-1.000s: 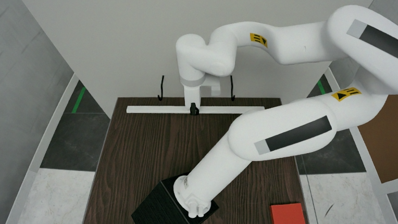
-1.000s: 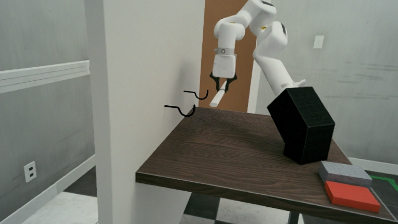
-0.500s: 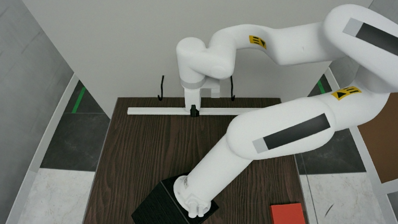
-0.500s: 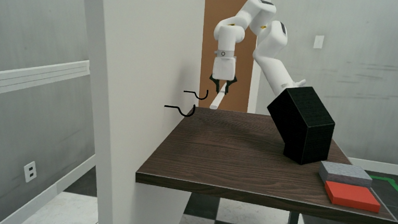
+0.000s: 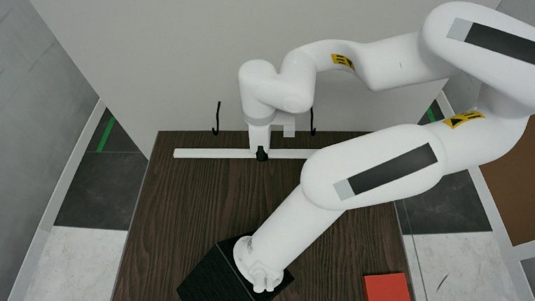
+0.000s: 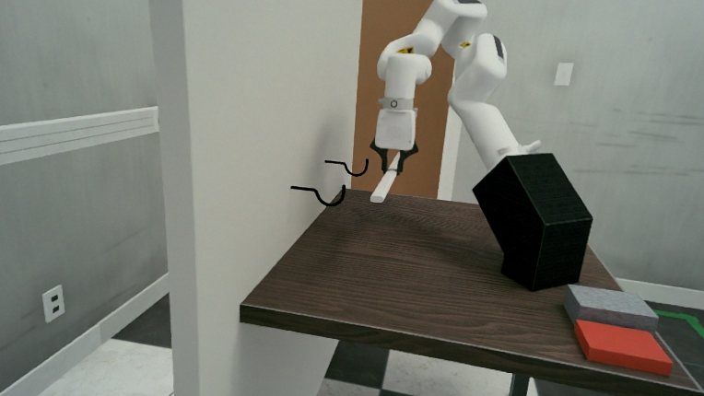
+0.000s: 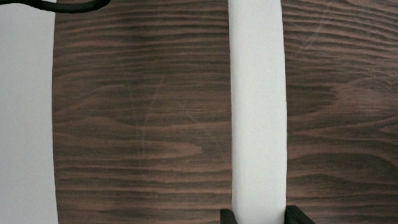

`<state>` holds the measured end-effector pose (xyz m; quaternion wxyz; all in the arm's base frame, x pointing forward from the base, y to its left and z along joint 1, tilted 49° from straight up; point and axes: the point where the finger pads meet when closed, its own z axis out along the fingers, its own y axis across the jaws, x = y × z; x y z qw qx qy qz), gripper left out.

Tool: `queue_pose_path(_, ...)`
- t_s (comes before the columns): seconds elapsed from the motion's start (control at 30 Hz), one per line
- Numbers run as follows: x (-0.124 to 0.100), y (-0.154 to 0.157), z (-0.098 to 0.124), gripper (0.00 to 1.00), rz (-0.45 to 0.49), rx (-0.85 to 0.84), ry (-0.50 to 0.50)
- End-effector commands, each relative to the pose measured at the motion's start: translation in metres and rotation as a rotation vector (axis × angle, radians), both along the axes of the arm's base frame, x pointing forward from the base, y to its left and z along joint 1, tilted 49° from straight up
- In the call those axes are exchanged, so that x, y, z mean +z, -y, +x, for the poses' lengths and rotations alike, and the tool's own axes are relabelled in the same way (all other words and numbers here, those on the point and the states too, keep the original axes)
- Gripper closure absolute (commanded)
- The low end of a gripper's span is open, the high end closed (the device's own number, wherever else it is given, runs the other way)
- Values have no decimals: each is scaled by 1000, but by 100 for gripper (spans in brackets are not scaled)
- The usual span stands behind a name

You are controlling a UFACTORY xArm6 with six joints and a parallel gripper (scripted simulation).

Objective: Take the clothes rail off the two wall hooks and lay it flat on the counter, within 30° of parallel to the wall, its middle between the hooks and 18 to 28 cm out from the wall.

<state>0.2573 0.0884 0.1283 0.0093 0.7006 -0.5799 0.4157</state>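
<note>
Rail (image 5: 217, 153) runs parallel to the wall near the counter's (image 5: 179, 224) back edge, we see from the top, off both hooks (image 5: 216, 118), the gripper (image 5: 261, 154) clamped on its middle. From the exterior we see it held above the counter near the wall. On the wrist view our fingertips pinch it.

A straight white clothes rail (image 5: 217, 153) is held level above the dark wooden counter (image 5: 195, 209), parallel to the wall, clear of both black hooks (image 5: 216, 118).
</note>
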Motion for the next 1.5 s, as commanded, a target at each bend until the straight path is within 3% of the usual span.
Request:
queue_pose_path(0.0,-4,2,4,100,2,1,1)
queue_pose_path(1.47,-45,34,41,100,2,1,1)
